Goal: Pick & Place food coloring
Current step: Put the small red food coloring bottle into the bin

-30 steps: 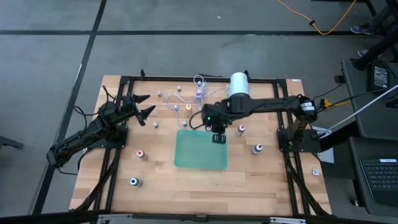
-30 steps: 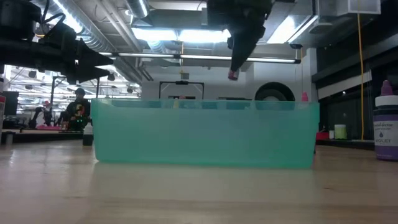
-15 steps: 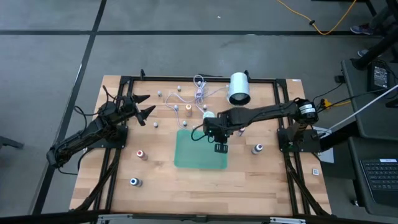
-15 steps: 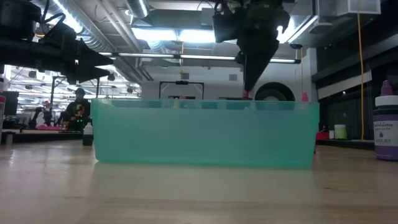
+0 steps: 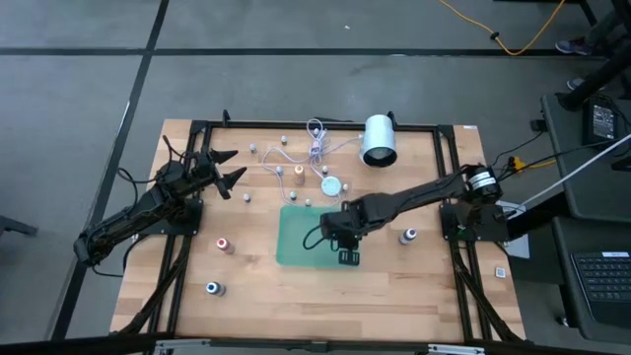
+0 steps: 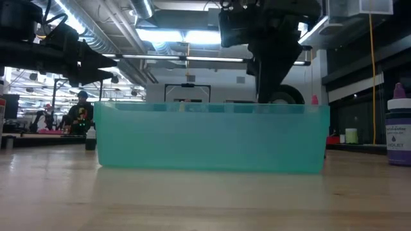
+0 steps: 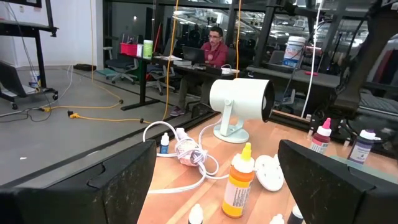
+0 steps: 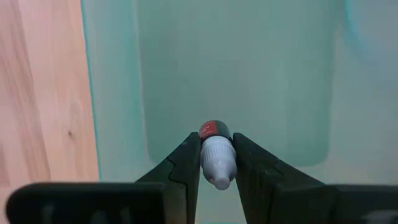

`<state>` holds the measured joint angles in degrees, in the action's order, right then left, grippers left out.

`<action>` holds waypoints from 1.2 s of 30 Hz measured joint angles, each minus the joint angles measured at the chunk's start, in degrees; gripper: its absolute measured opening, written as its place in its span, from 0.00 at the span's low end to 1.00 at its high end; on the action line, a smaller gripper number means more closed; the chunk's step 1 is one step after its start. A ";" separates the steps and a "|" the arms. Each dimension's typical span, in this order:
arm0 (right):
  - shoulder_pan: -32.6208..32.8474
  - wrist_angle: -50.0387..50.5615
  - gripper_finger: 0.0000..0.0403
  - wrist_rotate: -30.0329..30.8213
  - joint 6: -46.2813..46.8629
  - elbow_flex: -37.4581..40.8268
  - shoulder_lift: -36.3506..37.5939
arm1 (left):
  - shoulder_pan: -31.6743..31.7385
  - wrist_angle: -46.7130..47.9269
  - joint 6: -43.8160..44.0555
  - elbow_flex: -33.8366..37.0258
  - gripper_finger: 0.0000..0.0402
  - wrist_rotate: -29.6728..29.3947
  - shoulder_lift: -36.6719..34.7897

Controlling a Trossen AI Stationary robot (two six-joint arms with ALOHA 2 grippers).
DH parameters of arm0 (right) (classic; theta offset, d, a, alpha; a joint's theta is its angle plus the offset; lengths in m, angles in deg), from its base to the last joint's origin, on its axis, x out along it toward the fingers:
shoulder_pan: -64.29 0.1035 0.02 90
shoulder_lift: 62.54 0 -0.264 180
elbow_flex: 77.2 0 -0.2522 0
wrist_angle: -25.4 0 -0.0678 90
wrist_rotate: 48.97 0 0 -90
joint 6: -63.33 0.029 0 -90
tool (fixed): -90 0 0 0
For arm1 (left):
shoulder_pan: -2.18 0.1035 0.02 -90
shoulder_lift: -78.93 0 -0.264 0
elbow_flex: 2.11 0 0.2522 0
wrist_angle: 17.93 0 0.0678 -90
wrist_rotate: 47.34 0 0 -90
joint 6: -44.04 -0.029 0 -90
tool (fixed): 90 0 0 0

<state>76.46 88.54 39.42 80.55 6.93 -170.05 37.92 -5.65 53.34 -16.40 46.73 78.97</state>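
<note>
My right gripper points steeply down over the right near part of the green tray and is shut on one small food coloring bottle, pale at the end toward the wrist, red at the far end. In the low view its fingers go down behind the tray wall, which hides their tips. More bottles stand upright on the table: a red-topped one, a blue-topped one, one right of the tray and an orange one. My left gripper waits open at the far left. My right gripper pinches the bottle's two sides between its two fingers, which come from above, slanting steeply down. The bottle points down along the fingers, red end toward the tray floor. I cannot tell whether that end touches the floor.
A white cylinder, a coiled white cable and a white disc lie beyond the tray. A violet bottle stands at the right. Small bottles dot the far left. Bare wood lies along the near edge.
My right gripper, still shut on the bottle, has gone toward the table's near edge and down, from above the tray's far right corner to low over its right near part. In the low view its fingertips and the bottle have sunk behind the tray wall.
</note>
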 joint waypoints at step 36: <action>5.20 -1.59 0.22 -0.02 1.81 -0.02 -7.59 | 0.00 -0.02 0.00 0.01 0.83 0.02 0.01</action>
<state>81.66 86.95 39.40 82.36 6.91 -177.65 37.92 -5.67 53.34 -16.39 46.76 78.98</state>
